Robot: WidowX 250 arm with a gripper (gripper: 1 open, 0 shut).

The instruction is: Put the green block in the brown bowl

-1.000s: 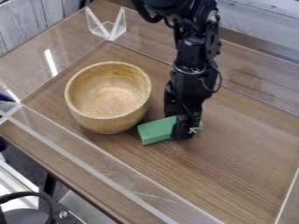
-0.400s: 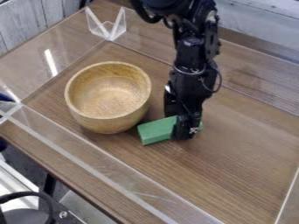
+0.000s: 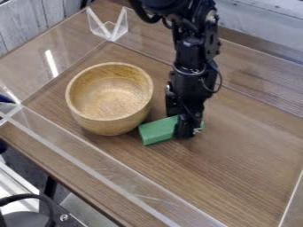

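The green block (image 3: 157, 132) lies flat on the wooden table just right of the brown bowl (image 3: 110, 97), nearly touching its wall. My gripper (image 3: 187, 127) points straight down onto the block's right end, its black fingers shut on that end. The block still rests on the table. The bowl is a round, thick-walled wooden one and holds nothing.
A clear acrylic wall (image 3: 71, 164) runs along the table's front and left edges. A small clear stand (image 3: 108, 25) sits at the back left. Bare wood table (image 3: 236, 160) stretches to the right and front of the block.
The fingers have closed on the block's right end. The arm and the block have shifted slightly to the left and back.
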